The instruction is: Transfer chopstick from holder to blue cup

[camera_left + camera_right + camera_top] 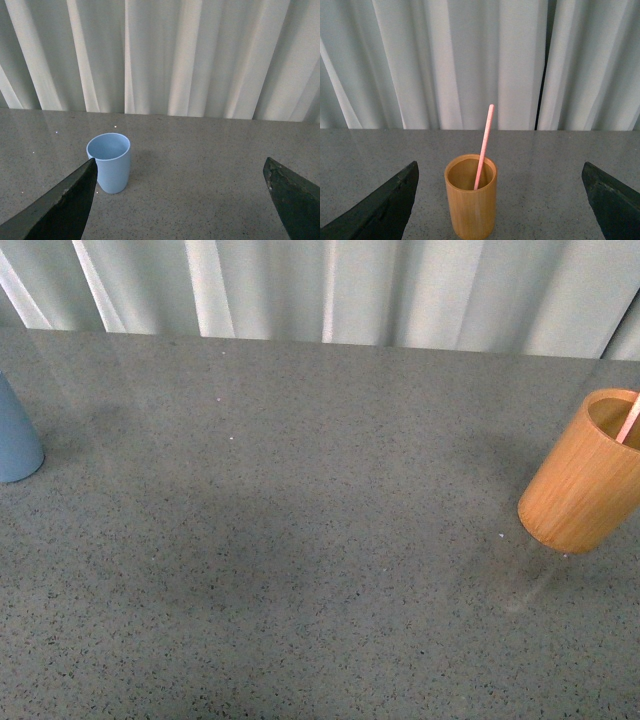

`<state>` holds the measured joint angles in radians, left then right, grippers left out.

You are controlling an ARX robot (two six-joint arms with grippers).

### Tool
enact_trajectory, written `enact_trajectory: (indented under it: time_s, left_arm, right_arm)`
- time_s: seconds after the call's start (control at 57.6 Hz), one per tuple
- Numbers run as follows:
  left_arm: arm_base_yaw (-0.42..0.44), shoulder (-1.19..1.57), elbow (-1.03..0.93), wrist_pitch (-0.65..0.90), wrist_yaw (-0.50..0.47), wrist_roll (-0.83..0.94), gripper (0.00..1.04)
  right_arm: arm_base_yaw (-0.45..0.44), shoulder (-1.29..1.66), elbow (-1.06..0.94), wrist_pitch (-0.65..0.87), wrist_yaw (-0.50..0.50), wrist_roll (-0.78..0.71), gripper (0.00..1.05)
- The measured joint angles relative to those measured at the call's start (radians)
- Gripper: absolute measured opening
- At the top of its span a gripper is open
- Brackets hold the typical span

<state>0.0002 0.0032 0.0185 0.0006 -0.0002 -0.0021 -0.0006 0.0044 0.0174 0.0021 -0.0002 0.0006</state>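
On tabletop, front view: blue cup [15,440] far left, holder [585,475] far right | right wrist view alone: chopstick [484,147] upper length, leaning inside holder; right gripper [500,167] released | left gripper [180,165] released, facing blue cup.

- The table [300,540] in front of me is grey and finely speckled, with a dull sheen and a few darker patches near its middle.
- Far off to my left stands the blue cup [14,440], cut by the picture's edge so that only part of its side shows.
- Far off to my right stands the holder [580,490], orange-brown with a wood grain, its open mouth visible and its right side cut by the edge.
- A short pink length of the chopstick [629,423] shows inside the holder's mouth, leaning towards my right.
- The cup and the holder are well apart.
- Behind the table's far edge hangs a white pleated curtain [350,285].
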Motion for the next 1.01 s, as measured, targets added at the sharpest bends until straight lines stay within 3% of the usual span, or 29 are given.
enact_trajectory:
  time_s: [1.006]
  left_arm:
    - [0.0, 0.0, 0.0, 0.0, 0.0, 0.0, 0.98]
  right_arm:
    - [0.0, 0.0, 0.0, 0.0, 0.0, 0.0, 0.95]
